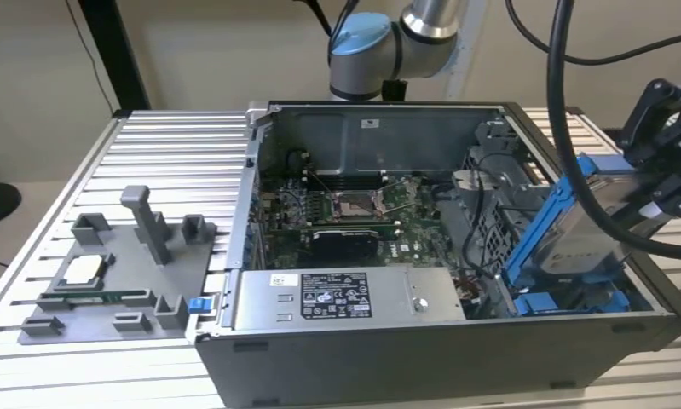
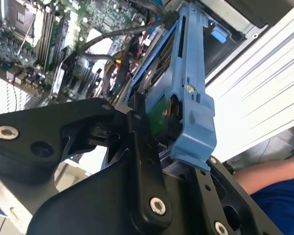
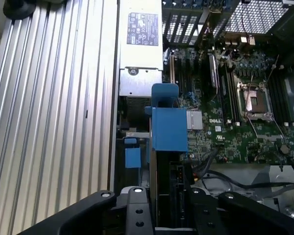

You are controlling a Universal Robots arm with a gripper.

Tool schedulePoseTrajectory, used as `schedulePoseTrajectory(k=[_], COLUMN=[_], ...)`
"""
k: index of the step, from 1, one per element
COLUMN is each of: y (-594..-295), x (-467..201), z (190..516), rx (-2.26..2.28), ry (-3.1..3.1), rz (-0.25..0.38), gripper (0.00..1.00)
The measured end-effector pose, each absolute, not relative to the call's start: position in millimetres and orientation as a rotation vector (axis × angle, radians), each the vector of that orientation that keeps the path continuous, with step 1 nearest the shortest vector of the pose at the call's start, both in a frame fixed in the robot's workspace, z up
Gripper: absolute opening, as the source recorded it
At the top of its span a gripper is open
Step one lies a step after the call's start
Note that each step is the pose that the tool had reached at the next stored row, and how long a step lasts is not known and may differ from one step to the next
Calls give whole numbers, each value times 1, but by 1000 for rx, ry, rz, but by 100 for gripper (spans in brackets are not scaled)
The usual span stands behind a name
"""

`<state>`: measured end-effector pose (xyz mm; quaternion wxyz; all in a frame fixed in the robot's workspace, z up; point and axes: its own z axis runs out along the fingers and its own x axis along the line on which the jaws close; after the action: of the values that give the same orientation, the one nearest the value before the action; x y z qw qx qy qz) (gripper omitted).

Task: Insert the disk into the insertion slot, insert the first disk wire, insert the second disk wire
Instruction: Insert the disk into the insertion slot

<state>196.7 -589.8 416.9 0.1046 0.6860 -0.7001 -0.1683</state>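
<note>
The black gripper (image 1: 649, 194) clamps the flat silver-grey disk (image 1: 558, 247) in its bright blue plastic carrier, tilted steeply at three o'clock in the exterior view, apparently to lead its low edge into the blue-guided metal insertion slot (image 1: 568, 303).

Power supply label (image 1: 320, 295): print too small to read.

Exterior view count: one open computer case (image 1: 431, 358), one motherboard (image 1: 403, 243), one CPU socket (image 1: 353, 203), one power supply box (image 1: 420, 298), one disk (image 1: 570, 256), one gripper (image 3: 167, 208), one robot arm (image 1: 369, 51), one grey fixture plate (image 1: 112, 274) at the case's 9 o'clock, one slatted table (image 1: 170, 153).
</note>
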Motion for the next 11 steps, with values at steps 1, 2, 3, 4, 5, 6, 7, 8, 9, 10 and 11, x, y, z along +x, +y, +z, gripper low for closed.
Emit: schedulePoseTrajectory(k=[1, 2, 3, 4, 5, 6, 7, 8, 9, 10, 11], y=[-590, -590, -591, -591, -592, -592, -592, -593, -593, -594, -594], x=[197, 199, 201, 203, 205, 207, 208, 208, 208, 208, 208], z=[417, 417, 416, 416, 416, 415, 415, 413, 412, 411, 409], rx=[2012, 2004, 2001, 2000, 2001, 2002, 2003, 2003, 2003, 2003, 2003], ry=[-2055, -2047, -2044, -2042, -2041, -2039, -2038, -2037, -2037, -2037, -2037], rz=[-510, -522, -526, -528, -528, -528, -528, -529, -529, -528, -528], gripper=[0, 0, 0, 0, 0, 0, 0, 0, 0, 0, 0])
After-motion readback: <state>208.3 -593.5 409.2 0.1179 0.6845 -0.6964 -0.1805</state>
